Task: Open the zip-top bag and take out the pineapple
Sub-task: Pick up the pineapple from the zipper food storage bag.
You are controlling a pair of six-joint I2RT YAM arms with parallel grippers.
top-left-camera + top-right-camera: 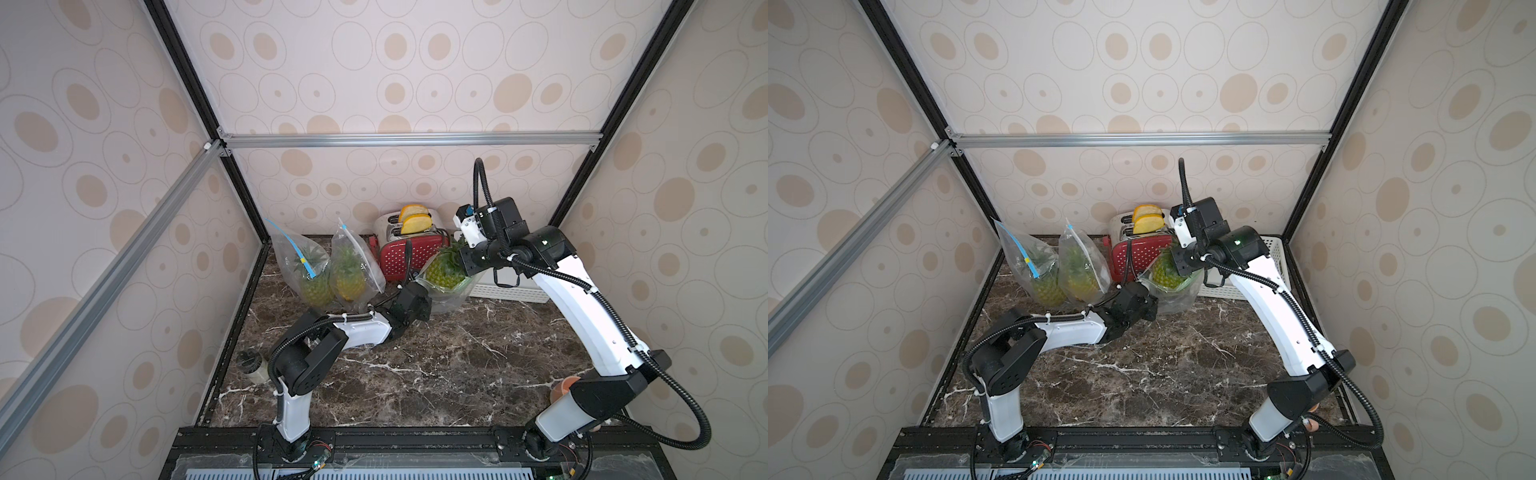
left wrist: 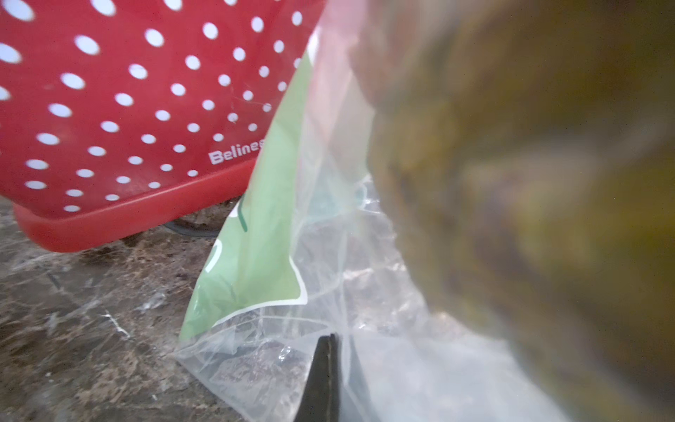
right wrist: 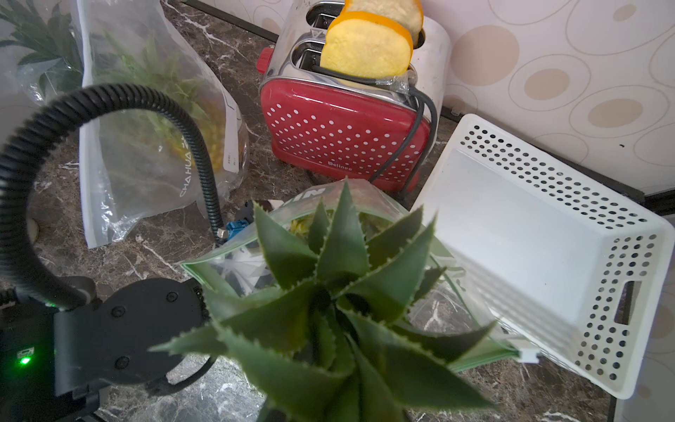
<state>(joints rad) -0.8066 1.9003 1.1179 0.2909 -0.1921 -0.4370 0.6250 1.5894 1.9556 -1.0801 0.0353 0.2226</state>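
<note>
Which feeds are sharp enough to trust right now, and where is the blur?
Left wrist view: the pineapple is a blurred smear against the lens; toaster and bag read fairly sharp. Right wrist view: nearest crown leaves soft, basket crisp. Both top views: evenly lit and sharp.

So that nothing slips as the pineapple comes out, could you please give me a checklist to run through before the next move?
1. Bag mouth open: ok.
2. Left gripper shut on the bag's plastic: ok.
3. Right gripper at the pineapple leaves: ok, though its fingers are hidden.
4. Pineapple out of the bag: not ok, body inside.
5. Basket empty: ok.
</note>
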